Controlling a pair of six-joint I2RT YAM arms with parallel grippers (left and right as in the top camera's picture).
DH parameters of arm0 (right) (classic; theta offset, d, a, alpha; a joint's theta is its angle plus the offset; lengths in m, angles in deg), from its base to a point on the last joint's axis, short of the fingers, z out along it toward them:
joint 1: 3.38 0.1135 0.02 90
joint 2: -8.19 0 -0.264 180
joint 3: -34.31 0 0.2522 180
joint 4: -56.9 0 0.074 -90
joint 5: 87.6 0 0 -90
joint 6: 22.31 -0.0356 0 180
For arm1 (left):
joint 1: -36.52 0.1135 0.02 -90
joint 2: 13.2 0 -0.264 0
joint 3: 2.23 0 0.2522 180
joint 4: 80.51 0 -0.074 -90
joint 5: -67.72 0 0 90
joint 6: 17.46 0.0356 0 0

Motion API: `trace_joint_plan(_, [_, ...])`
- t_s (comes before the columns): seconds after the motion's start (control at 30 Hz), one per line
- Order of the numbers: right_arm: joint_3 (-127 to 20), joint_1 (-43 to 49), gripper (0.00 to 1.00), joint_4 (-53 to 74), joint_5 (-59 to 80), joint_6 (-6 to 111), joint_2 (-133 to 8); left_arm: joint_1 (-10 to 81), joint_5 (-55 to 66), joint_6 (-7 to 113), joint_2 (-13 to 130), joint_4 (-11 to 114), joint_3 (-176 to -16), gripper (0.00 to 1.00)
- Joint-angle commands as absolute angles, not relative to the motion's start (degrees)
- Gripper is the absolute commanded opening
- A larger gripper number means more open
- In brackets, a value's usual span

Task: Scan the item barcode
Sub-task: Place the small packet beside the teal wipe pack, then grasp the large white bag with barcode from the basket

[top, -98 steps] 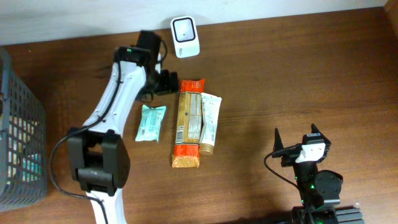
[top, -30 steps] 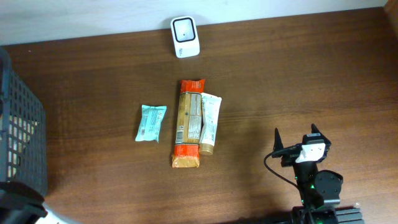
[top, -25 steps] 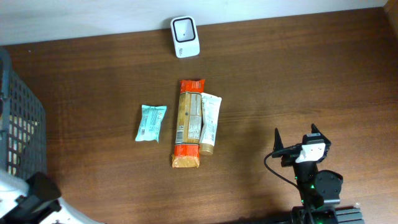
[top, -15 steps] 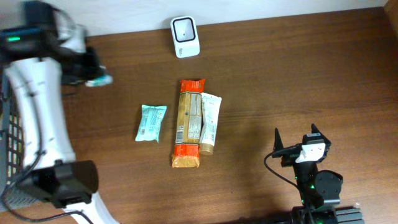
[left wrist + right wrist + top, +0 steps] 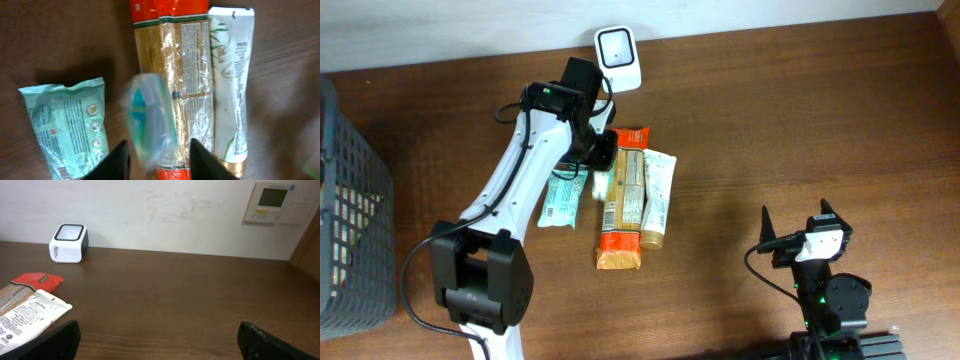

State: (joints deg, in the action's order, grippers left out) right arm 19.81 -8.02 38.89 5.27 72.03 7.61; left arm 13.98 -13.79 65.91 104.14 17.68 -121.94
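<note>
A white barcode scanner (image 5: 618,58) stands at the table's back edge. My left gripper (image 5: 598,160) hangs just in front of it, over the row of goods. In the left wrist view a small teal-and-clear item (image 5: 150,120) shows blurred between my left gripper's (image 5: 159,162) fingers, with a gap on each side, so the jaws stand open and it is loose. Below lie a mint packet (image 5: 65,125), a long orange-and-tan pack (image 5: 175,75) and a white tube (image 5: 232,85). My right gripper (image 5: 804,225) rests open and empty at the front right.
A dark mesh basket (image 5: 350,210) stands at the left edge. The right wrist view shows the scanner (image 5: 69,243) far off at the left, with the white tube (image 5: 30,315) nearer.
My left arm has swung from the basket side to over the row of goods, carrying the small teal item. Its jaws have opened around that item. The right arm has not moved.
</note>
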Motion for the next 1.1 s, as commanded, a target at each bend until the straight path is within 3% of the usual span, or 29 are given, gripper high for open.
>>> trace_joint_plan(0.0, [20.2,-8.3,0.99,38.8,5.3,71.8,8.0,14.1,-15.3,65.8,103.4,17.6,-121.6,0.66])
trace_joint_plan(0.1, [20.2,-8.3,0.99,38.8,5.3,71.8,8.0,14.5,-16.6,68.3,102.9,16.1,-123.6,0.9])
trace_joint_plan(0.2, [20.2,-8.3,0.99,38.8,5.3,71.8,8.0,17.2,-24.3,68.3,100.3,9.2,-135.0,1.0])
trace_joint_plan(0.33, [20.2,-8.3,0.99,38.8,5.3,71.8,8.0,25.9,-36.1,68.3,96.0,0.6,-154.6,0.99])
trace_joint_plan(0.53, [20.2,-8.3,0.99,38.8,5.3,71.8,8.0,54.6,-36.6,65.5,92.8,-1.5,-162.8,0.99])
trace_joint_plan(0.73, [20.2,-8.3,0.99,38.8,5.3,71.8,8.0,72.4,-29.6,65.3,92.9,1.5,-152.8,0.99])
trace_joint_plan(1.07, [20.2,-8.3,0.99,38.8,5.3,71.8,8.0,80.8,-23.9,66.3,92.9,23.6,-126.5,0.99])
